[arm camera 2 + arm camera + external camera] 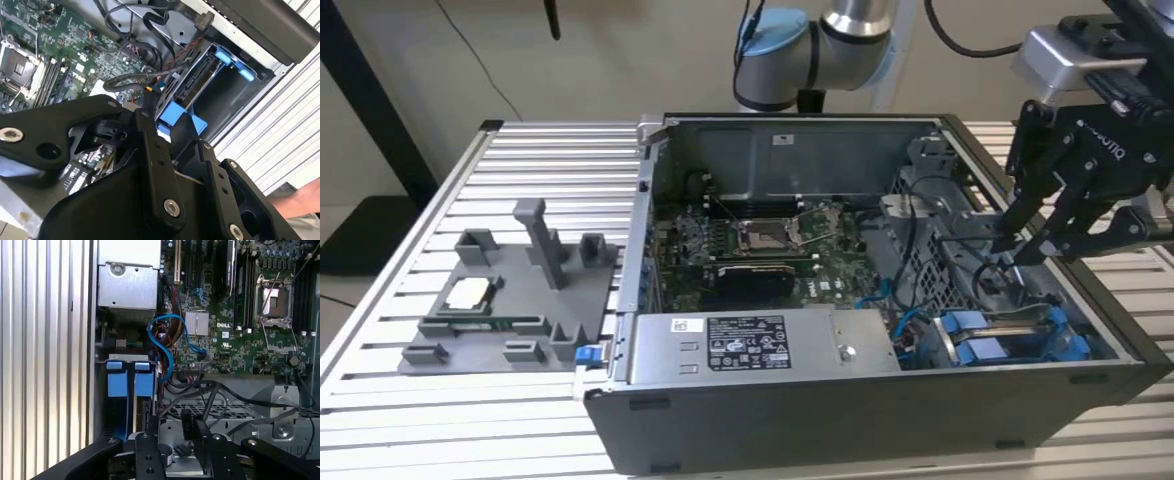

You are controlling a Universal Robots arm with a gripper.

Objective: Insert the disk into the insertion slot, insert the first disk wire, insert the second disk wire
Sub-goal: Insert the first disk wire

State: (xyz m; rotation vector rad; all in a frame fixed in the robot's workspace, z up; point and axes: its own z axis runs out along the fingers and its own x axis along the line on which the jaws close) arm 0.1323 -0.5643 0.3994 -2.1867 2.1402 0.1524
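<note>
My end effector (1021, 250) hangs inside the open computer case (761, 410), among black cables (225, 395). It is partly open, not clamped. The disk (175, 114) sits in the insertion slot (230, 90), just beside it.

Black pincer (1025, 250) at the exterior view's right. Green motherboard (761, 235) mid-frame. Bright blue rails on the grey insertion slot (970, 338), lower right. Grey power-supply box (834, 350) bears a black-and-white sticker (747, 343). Silver ribbed table (534, 160).
</note>
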